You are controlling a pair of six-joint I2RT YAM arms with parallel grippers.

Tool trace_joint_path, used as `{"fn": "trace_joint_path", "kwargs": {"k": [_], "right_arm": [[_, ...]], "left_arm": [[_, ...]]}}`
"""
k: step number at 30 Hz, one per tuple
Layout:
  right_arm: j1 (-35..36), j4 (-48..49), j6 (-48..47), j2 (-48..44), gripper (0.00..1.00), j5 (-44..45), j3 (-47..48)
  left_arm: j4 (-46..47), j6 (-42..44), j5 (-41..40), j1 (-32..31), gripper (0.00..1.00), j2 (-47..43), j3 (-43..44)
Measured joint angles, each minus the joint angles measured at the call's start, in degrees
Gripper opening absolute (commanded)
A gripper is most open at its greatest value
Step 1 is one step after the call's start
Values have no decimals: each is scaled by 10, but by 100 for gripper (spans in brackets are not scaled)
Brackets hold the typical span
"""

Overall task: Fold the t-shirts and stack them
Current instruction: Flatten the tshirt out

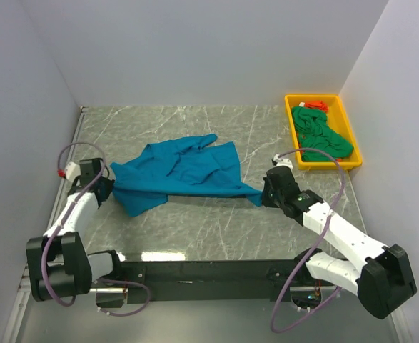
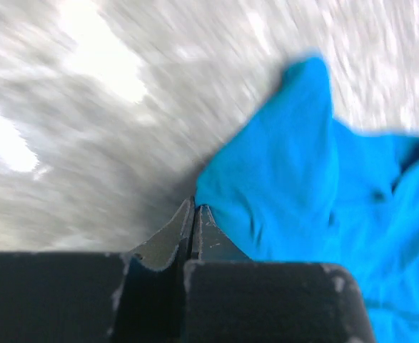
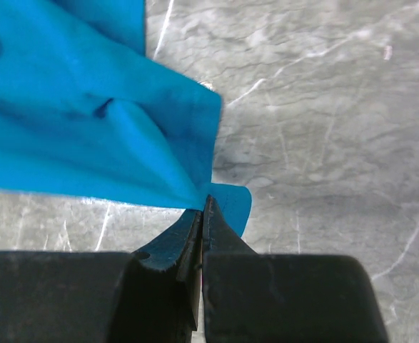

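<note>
A teal-blue t-shirt (image 1: 188, 171) lies rumpled across the middle of the grey marble table, stretched between my two grippers. My left gripper (image 1: 109, 187) is at its left edge. In the blurred left wrist view the jaws (image 2: 195, 206) are pressed together right at the cloth's (image 2: 316, 179) corner. My right gripper (image 1: 264, 194) is shut on the shirt's right corner. The right wrist view shows the fabric (image 3: 88, 128) pinched between the fingertips (image 3: 206, 204), with a small flap sticking out past them. A bright green t-shirt (image 1: 323, 136) and a small red-orange piece (image 1: 317, 106) lie in the bin.
The yellow plastic bin (image 1: 290, 121) stands at the table's back right corner. White walls close in the table on the left, back and right. Bare marble (image 1: 195, 229) shows between the shirt and the arm bases.
</note>
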Motion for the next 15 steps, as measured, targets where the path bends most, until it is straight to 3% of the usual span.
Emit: {"fn": "trace_joint_path", "kwargs": {"k": [4, 12, 15], "right_arm": [[-1, -8, 20, -24, 0, 19, 0], [-1, -37, 21, -100, 0, -19, 1], [-1, -63, 21, -123, 1, -58, 1]], "left_arm": [[-33, 28, 0, 49, 1, -23, 11], [-103, 90, -22, 59, 8, -55, 79], [-118, 111, -37, 59, 3, -97, 87]]}}
